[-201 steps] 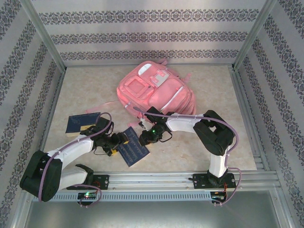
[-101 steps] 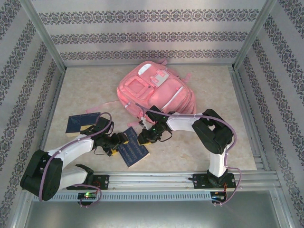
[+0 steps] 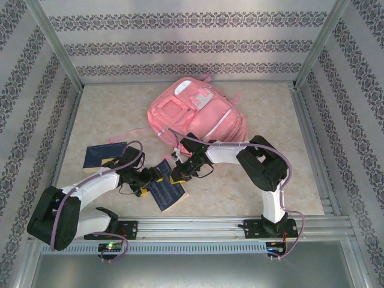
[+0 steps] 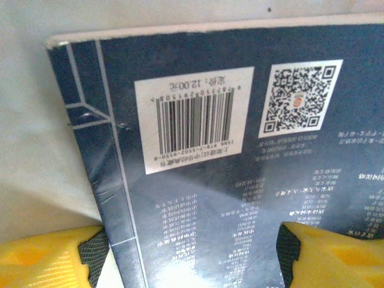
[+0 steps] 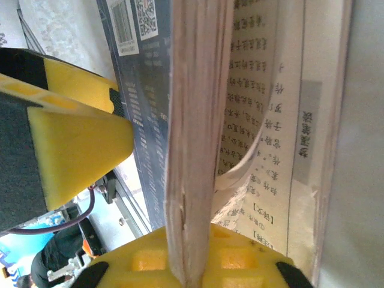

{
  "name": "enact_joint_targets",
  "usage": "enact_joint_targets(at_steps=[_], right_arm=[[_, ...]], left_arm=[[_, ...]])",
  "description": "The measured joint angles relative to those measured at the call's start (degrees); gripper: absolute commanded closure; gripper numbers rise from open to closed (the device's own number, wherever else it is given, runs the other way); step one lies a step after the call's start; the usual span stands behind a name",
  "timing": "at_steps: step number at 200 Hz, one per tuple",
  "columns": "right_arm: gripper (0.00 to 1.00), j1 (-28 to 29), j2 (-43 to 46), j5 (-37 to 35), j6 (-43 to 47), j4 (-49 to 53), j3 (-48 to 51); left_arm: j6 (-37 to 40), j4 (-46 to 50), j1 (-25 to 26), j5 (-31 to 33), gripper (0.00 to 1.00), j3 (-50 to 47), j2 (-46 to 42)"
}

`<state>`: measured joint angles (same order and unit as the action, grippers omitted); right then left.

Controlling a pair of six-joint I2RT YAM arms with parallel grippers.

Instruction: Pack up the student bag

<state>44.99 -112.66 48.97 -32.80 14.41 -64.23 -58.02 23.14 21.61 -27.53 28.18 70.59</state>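
The pink student bag [image 3: 198, 117] lies flat at the back middle of the table. In front of it lies a dark blue book [image 3: 169, 193], its back cover with barcode and QR code facing up [image 4: 240, 180]. My left gripper [image 3: 155, 174] hovers open over that cover, one yellow finger [image 4: 54, 255] off the spine edge and the other [image 4: 330, 252] over the cover. My right gripper [image 3: 178, 177] is shut on the book's far edge, pinching the cover and a stack of pages [image 5: 192, 120] between its jaws [image 5: 192, 270]. Loose pages curl open beside them.
A second dark blue book [image 3: 102, 155] lies at the left, beside my left arm. Metal frame posts and patterned walls enclose the table. An aluminium rail [image 3: 210, 228] runs along the near edge.
My right gripper has shifted slightly left at the book and shut on its edge. The left gripper has barely moved.
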Motion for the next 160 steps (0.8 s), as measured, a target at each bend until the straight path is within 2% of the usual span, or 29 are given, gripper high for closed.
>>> enact_joint_targets(at_steps=[32, 72, 106, 127, 160], right_arm=[[0.98, -1.77, 1.86, -1.05, -0.11, 1.31, -0.13], [1.00, -5.73, 8.83, -1.07, -0.13, 1.62, -0.57], [1.00, -7.54, 12.94, 0.61, -0.52, 1.57, -3.30], [1.00, -8.20, 15.32, 1.88, -1.68, 1.38, -4.72], [1.00, -10.14, 19.17, 3.43, -4.46, -0.20, -5.18]], left_arm=[[2.45, 0.52, -0.85, -0.55, 0.17, 0.17, -2.54], [4.24, -0.87, -3.54, -0.83, 0.16, 0.55, -6.88], [6.82, -0.48, -4.24, -1.66, 0.14, 6.80, -6.95], [7.74, -3.23, -5.22, -4.26, 0.14, 10.67, -7.19], [6.47, -11.67, -6.73, -10.32, 0.14, 11.17, -8.04]])
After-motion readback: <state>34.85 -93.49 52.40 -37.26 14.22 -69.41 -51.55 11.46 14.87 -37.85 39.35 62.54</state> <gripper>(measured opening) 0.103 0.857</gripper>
